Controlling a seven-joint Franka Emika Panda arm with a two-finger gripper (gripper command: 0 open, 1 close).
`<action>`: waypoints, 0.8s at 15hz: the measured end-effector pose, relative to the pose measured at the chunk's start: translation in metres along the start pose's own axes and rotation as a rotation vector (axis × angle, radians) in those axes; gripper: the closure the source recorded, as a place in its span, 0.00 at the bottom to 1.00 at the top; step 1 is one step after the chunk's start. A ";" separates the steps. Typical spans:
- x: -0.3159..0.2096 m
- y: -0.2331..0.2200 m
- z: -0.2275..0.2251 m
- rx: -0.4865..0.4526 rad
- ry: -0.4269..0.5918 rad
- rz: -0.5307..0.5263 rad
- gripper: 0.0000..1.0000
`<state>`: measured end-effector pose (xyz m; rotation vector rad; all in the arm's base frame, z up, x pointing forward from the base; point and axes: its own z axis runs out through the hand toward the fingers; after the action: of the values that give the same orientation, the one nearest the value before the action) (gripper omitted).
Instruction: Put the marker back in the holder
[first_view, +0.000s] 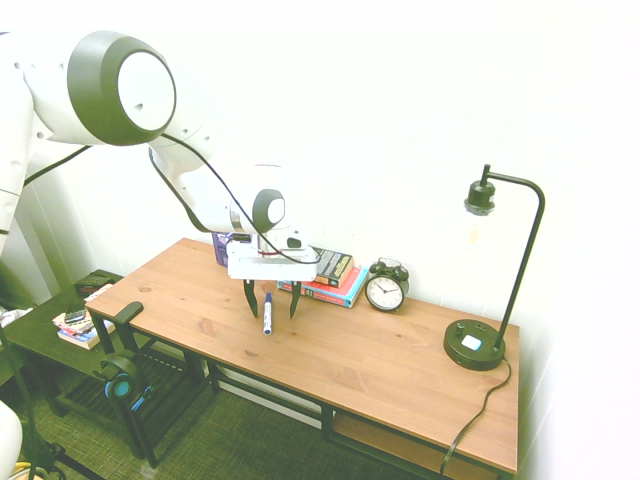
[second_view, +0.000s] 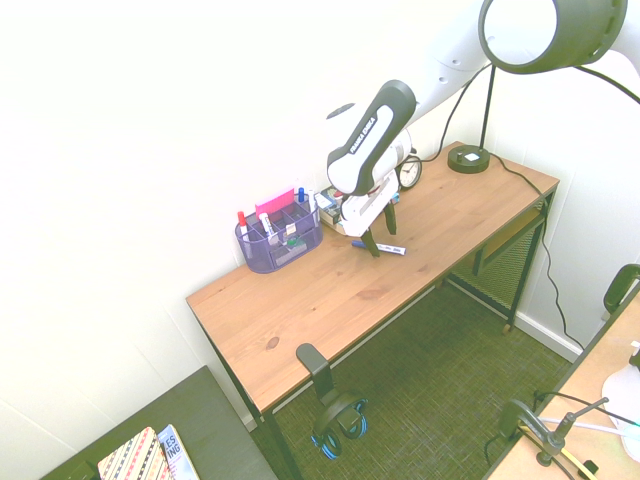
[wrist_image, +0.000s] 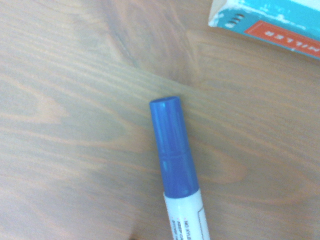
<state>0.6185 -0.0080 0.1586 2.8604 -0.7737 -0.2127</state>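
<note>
I have the gripper (first_view: 270, 303) pointing almost straight down over the desk (first_view: 400, 380), its 2 dark fingers (first_view: 250, 298) spread wide with nothing between them but air. The marker (first_view: 267, 313) lies flat on the wood right below, between the fingertips, blue cap toward the stack of books (first_view: 335, 275). In the wrist view the cap (wrist_image: 172, 147) sits near a book corner (wrist_image: 240, 17) but apart from it. The holder (second_view: 280, 238) stands near the wall edge, well apart from the marker, with bare wood between them. The clock (first_view: 386, 286) and lamp (first_view: 480, 340) stand further along; the desk's front edge has open room.
</note>
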 end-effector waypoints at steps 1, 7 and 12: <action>0.000 -0.001 0.000 0.000 0.001 -0.001 1.00; 0.001 -0.007 -0.001 -0.009 -0.008 -0.007 1.00; 0.005 -0.005 -0.002 -0.014 -0.012 0.001 1.00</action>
<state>0.6258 -0.0058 0.1586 2.8482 -0.7732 -0.2343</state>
